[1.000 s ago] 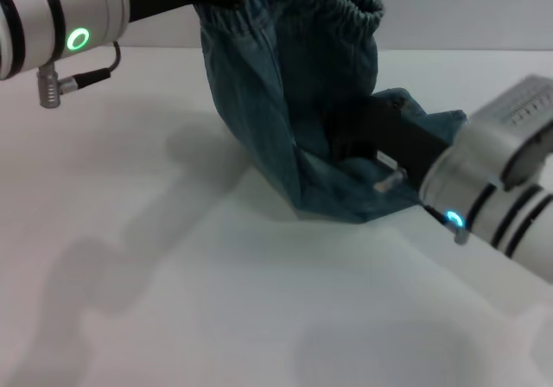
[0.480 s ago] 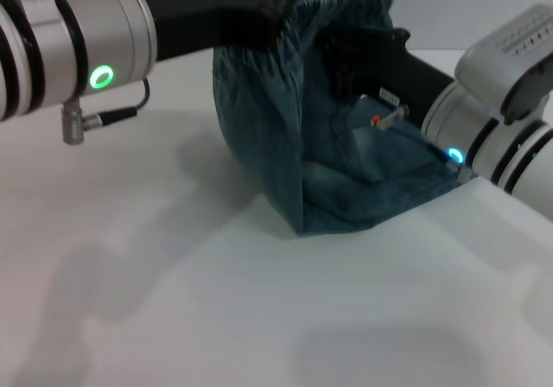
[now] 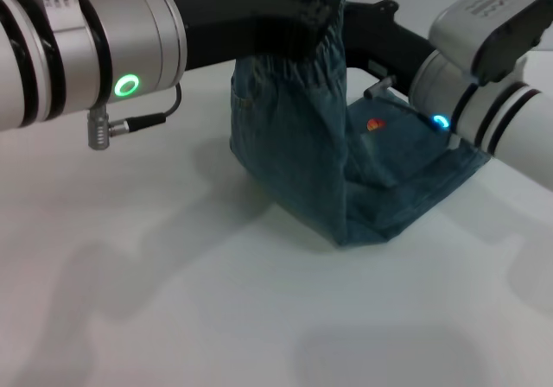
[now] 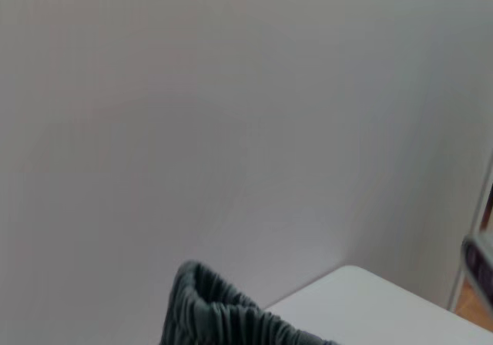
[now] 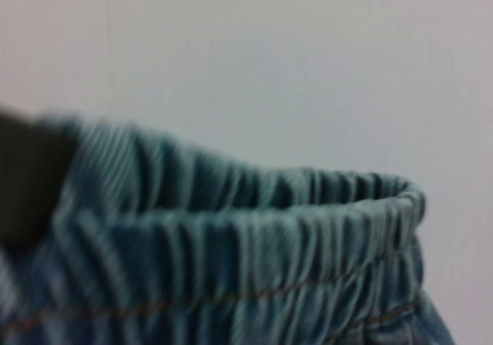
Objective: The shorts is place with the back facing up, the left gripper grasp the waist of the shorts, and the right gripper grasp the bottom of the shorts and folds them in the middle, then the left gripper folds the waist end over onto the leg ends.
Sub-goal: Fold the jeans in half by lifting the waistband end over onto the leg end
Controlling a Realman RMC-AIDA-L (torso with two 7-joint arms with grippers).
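The blue denim shorts [image 3: 294, 145] hang by their elastic waist from my left gripper [image 3: 307, 3], which is shut on the gathered waistband at the top centre of the head view. The lower part trails onto the white table [image 3: 173, 301] and spreads right, showing a small red label [image 3: 374, 125]. My right gripper [image 3: 359, 24] reaches in from the right, just behind the raised waist, with its tip hidden by the cloth. The waistband fills the right wrist view [image 5: 231, 237] close up. Its edge [image 4: 223, 318] also shows in the left wrist view.
A plain pale wall [image 4: 231, 91] stands behind the table. The right arm's white forearm [image 3: 484, 76] hangs over the cloth on the right. The left arm's silver forearm [image 3: 95, 50] crosses the upper left.
The right gripper has risen from the fold near the table to waist height. The left arm has come nearer, and the hanging waist has narrowed and shifted slightly right.
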